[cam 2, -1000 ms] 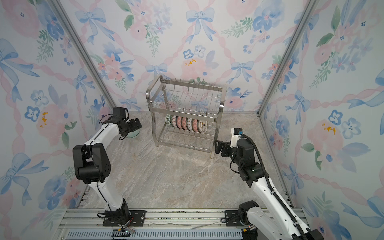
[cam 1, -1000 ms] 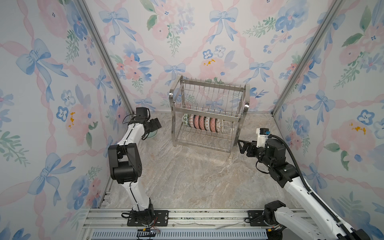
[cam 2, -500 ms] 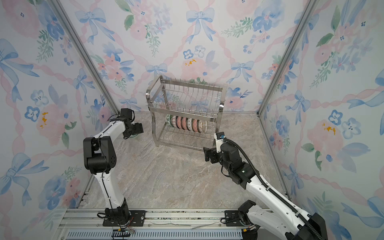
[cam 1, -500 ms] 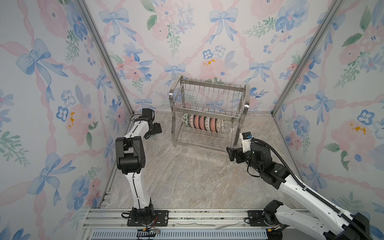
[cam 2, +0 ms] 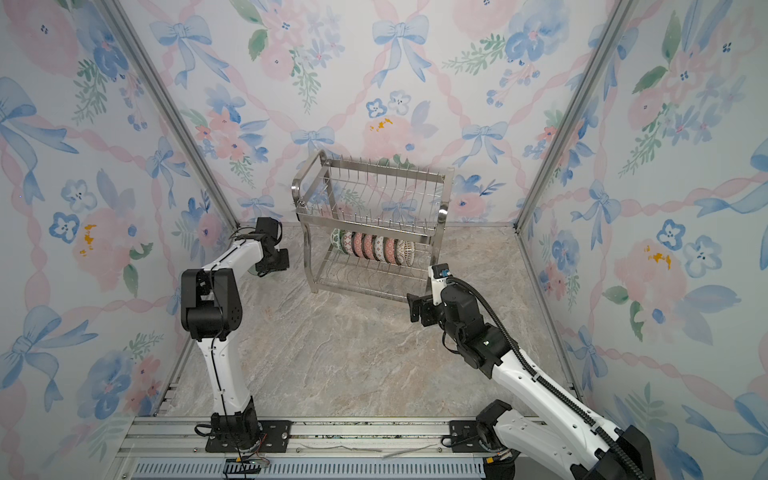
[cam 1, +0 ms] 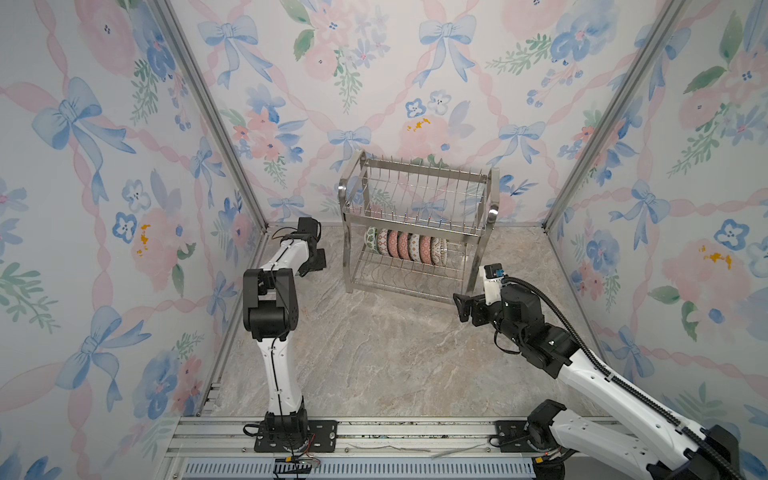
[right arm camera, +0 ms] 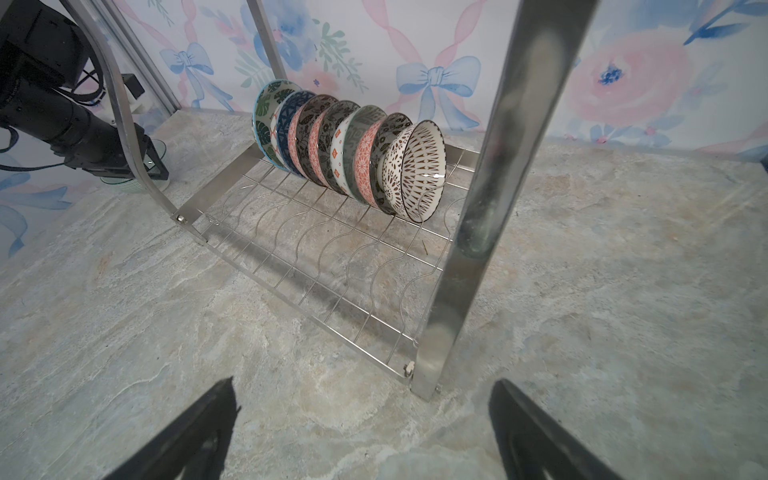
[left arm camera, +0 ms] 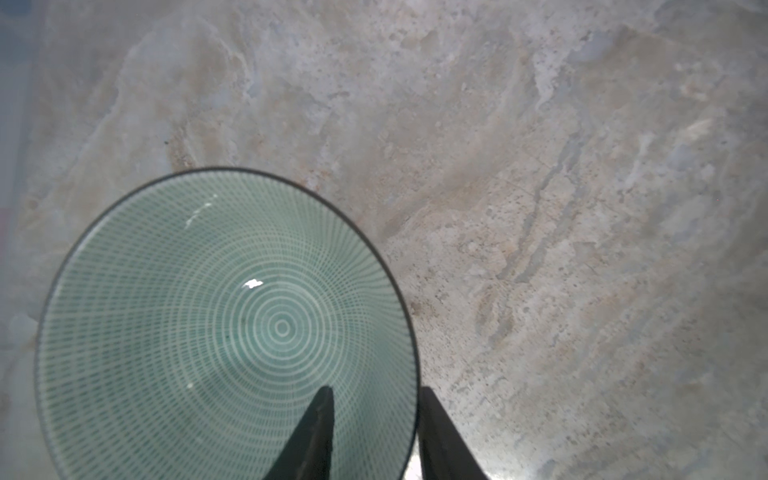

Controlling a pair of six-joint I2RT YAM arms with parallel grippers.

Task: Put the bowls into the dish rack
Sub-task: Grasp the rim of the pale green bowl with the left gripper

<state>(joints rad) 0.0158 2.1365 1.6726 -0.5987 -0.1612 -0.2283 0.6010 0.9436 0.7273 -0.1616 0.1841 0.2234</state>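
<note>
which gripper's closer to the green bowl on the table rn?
Left. The left gripper straddles the rim of the green bowl. The right gripper is far off, open, by a front leg of the dish rack.

Left arm point(cam 1: 270, 307) is bent high, left gripper point(left arm camera: 374, 392) pointing down, jaws narrow. Right arm point(cam 1: 582, 374) stretches low, right gripper point(right arm camera: 365, 384) jaws spread wide.

The dish rack point(cam 1: 424, 178) stands at the rear of the table point(cam 1: 374, 353), bowls point(cam 1: 407, 246) in its lower tier. One lone bowl point(left arm camera: 208, 311) sits on the table to its left.
</note>
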